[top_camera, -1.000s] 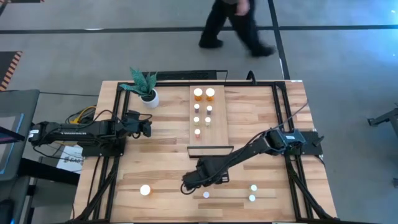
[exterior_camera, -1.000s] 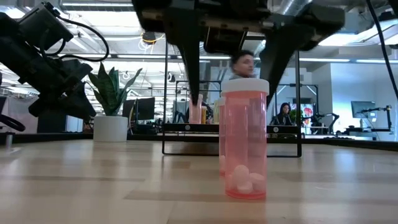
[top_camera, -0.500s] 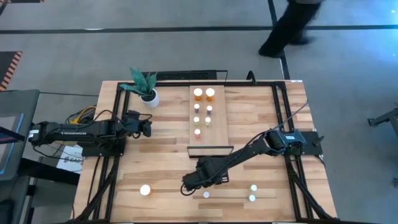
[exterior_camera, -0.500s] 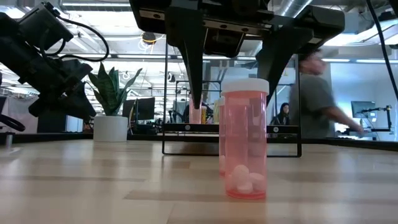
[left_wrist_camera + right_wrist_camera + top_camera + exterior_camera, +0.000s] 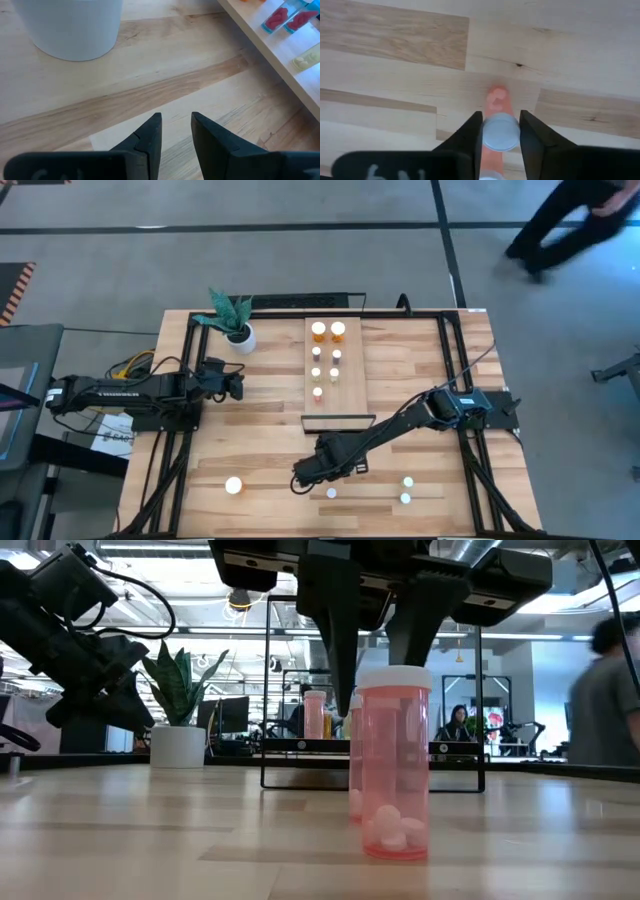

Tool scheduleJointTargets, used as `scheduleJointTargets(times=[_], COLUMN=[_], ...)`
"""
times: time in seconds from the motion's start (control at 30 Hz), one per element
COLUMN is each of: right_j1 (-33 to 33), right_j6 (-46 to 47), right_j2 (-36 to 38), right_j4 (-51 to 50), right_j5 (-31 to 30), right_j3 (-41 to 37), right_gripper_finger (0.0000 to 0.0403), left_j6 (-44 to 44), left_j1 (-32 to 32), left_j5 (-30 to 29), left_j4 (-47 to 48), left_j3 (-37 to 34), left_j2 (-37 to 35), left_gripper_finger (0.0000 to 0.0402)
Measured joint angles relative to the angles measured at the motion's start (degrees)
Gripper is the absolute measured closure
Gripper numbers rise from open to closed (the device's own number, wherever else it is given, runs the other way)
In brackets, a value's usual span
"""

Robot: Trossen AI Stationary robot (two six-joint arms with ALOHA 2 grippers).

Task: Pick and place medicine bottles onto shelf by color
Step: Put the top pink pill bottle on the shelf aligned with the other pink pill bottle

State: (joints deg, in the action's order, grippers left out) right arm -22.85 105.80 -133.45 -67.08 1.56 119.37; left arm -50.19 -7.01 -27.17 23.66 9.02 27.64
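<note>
A pink bottle (image 5: 496,131) with a white cap sits squeezed between the two dark fingers (image 5: 468,137) of the right gripper (image 5: 499,134), which are clamped on it just under the cap; a few white pills show at its bottom. It stands upright on the table (image 5: 270,450) near the front edge, roughly midway along it. In the low view the gripper (image 5: 378,648) comes down from above onto this bottle, which is partly hidden behind a second pink bottle (image 5: 394,765) standing closer to the camera. The right arm reaches in from the table's right side.

Two more white-capped bottles (image 5: 406,489) stand toward the front right corner, and an orange one (image 5: 233,485) toward the front left. The shelf (image 5: 352,375) lies at the middle of the table, running toward the back edge, with several small bottles in two rows on it.

The left gripper (image 5: 176,131) hangs over the left side of the table, fingers a little apart with nothing between them, near a white plant pot (image 5: 70,25). A person (image 5: 570,225) is on the floor beyond the back right corner.
</note>
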Motion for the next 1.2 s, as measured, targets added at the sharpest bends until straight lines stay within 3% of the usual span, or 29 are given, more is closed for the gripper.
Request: scheduleJointTargets(times=[0.1,0.37,0.7,1.2], right_j1=[0.0,0.0,0.0,0.0], right_j6=[0.02,0.24,0.24,0.83], right_j2=[0.0,0.0,-0.01,1.64], right_j4=[0.03,-0.6,-0.94,-4.91], right_j5=[0.0,-0.02,-0.02,-0.14], right_j3=[0.0,0.0,0.0,0.0], right_gripper_finger=[0.0298,0.0248,0.0287,0.0279], left_j6=[0.0,0.0,0.0,0.0], left_j1=[0.01,0.01,0.01,0.0], left_j5=[0.0,0.0,0.0,0.01], left_j4=[0.0,0.0,0.0,-0.01], left_j3=[0.0,0.0,0.0,0.02], left_j2=[0.0,0.02,0.0,0.0], left_gripper_finger=[0.031,0.031,0.031,0.031])
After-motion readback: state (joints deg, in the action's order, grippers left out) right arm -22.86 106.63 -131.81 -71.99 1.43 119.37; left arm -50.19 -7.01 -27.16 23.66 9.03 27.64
